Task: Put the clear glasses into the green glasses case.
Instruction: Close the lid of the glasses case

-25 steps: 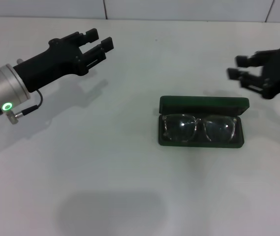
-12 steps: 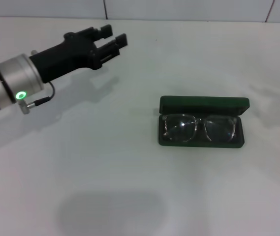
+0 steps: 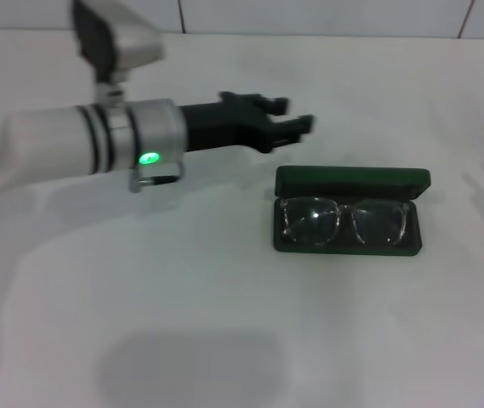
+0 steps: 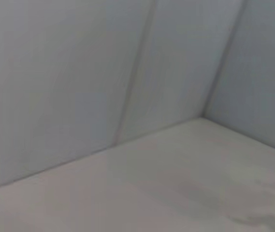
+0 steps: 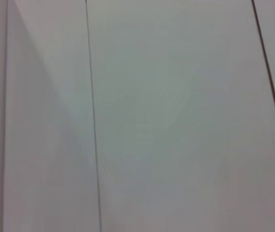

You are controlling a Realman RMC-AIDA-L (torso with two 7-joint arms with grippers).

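Observation:
The green glasses case [image 3: 347, 182] lies open on the white table, right of centre in the head view, its lid standing up along the far side. The clear glasses [image 3: 344, 219] lie folded inside its dark tray. My left gripper [image 3: 292, 114] reaches in from the left and hovers just beyond the case's far left corner, open with nothing between its fingers. The right gripper is out of view. Both wrist views show only white wall and table.
A white table [image 3: 182, 297] spreads around the case. A white tiled wall [image 3: 327, 15] runs along its far edge. My left arm's silver forearm [image 3: 97, 149] crosses the left part of the table.
My left arm has swung right and now hovers by the case's far left corner. The right gripper, seen at the right edge one second ago, has left the view.

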